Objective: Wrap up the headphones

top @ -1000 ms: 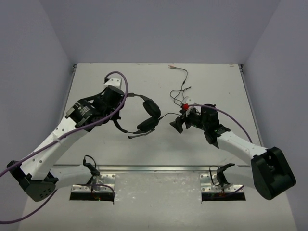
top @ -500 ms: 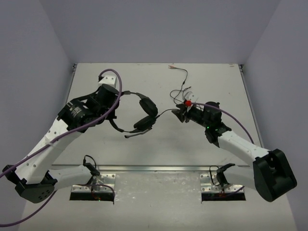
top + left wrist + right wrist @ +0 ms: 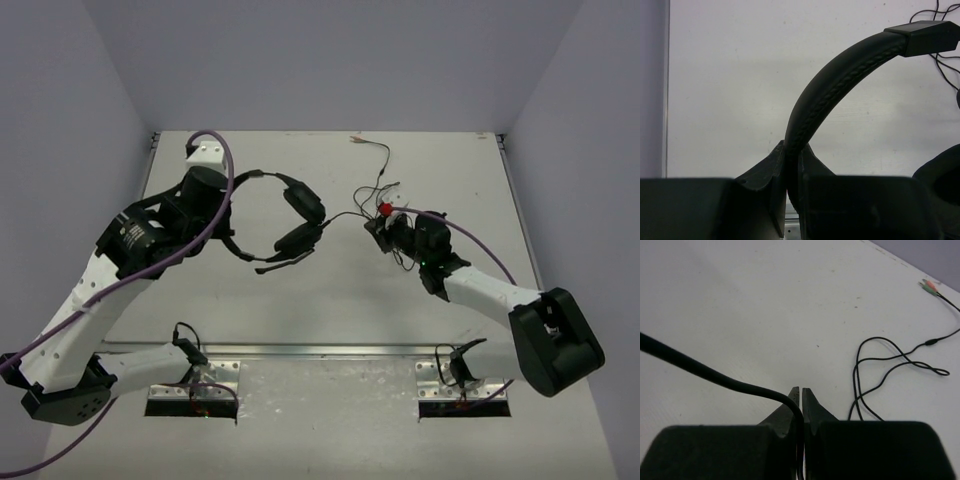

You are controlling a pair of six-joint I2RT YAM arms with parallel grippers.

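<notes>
The black headphones (image 3: 300, 215) hang off the table by their arched headband (image 3: 840, 80), which my left gripper (image 3: 790, 160) is shut on; an earcup (image 3: 942, 170) shows at the right edge. In the top view the left gripper (image 3: 238, 192) is left of the earcups, with the boom mic (image 3: 275, 265) pointing down-left. The thin black cable (image 3: 343, 217) runs from the earcups to my right gripper (image 3: 378, 228). That right gripper (image 3: 800, 392) is shut on the cable (image 3: 715, 375). Beyond it the cable lies in loose loops (image 3: 880, 360) ending in small plugs (image 3: 929, 286).
Thick purple robot cables (image 3: 225, 190) arch over the left arm and another (image 3: 480, 250) over the right arm. The table's far edge (image 3: 330, 132) lies just past the plugs (image 3: 360, 140). A metal rail (image 3: 320, 350) crosses near the arm bases.
My right gripper has shut on the cable and shifted slightly toward the far side. The left arm has carried the headphones up and toward the back.
</notes>
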